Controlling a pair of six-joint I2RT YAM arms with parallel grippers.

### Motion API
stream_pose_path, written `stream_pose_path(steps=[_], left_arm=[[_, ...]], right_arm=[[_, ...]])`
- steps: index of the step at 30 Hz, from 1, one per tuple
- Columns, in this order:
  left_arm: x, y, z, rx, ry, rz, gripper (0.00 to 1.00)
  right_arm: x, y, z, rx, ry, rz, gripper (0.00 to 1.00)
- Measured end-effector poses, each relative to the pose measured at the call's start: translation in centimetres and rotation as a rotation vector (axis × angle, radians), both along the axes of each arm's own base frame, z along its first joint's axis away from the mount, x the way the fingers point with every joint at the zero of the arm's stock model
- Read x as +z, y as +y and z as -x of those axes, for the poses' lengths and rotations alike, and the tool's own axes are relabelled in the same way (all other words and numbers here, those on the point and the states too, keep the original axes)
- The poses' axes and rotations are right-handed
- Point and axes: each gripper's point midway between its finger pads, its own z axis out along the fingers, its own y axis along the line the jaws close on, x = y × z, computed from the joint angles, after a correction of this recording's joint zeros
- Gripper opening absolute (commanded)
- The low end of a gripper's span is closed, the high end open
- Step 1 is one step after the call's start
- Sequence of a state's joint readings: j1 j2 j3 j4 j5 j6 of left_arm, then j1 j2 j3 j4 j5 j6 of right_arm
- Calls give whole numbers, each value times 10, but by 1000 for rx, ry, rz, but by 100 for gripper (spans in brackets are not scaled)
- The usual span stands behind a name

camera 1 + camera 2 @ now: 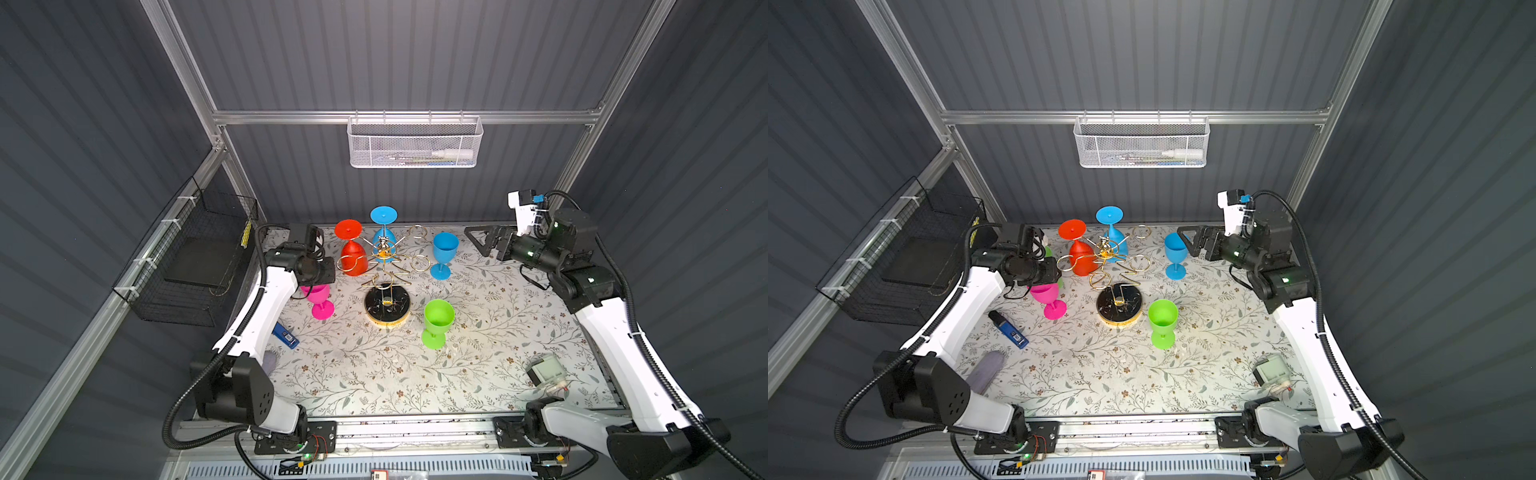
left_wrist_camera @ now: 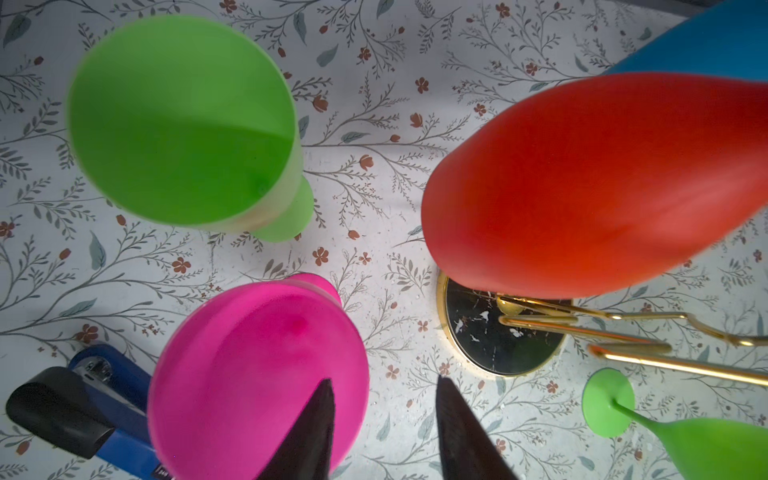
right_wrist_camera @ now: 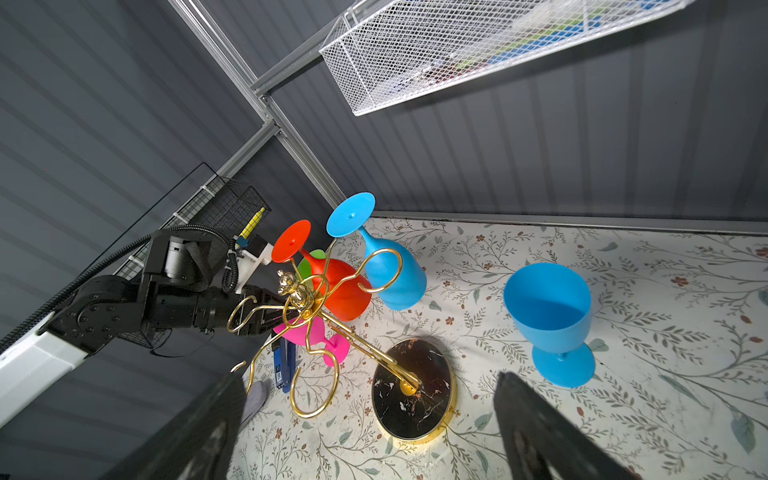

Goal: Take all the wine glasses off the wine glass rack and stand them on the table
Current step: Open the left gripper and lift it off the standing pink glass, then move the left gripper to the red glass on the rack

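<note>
My left gripper (image 2: pixel 384 415) hangs parted and empty over the standing pink wine glass (image 2: pixel 257 374). My right gripper (image 1: pixel 478 240) gapes, empty. The red wine glass (image 2: pixel 582 183) hangs inverted on the wine glass rack (image 2: pixel 498 332). Swinging toward it, I could topple the pink one.

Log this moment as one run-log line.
rack: red glass, blue glass hanging inverted | pink glass: upright on table | left end effector: open, above pink glass | right end effector: open, empty

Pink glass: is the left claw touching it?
Cannot tell. In the left wrist view one finger of the left claw overlaps the pink glass, hiding any contact or gap.
</note>
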State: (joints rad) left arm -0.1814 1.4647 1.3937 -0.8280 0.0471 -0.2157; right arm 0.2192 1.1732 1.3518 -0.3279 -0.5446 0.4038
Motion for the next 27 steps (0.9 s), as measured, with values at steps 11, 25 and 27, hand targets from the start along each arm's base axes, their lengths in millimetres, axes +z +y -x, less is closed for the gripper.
stream_pose_path(steps=[11,25,27], left_arm=[[74,14,9,50,-202,83,57],[121,-20,-27,-39,-325,483,58],[115,-25,-34,-48,-303,513,58]], right_arm=[[3,0,0,5,-7,-10,96],[0,0,2,4,-3,-9,95],[-1,-1,3,4,-3,-9,95]])
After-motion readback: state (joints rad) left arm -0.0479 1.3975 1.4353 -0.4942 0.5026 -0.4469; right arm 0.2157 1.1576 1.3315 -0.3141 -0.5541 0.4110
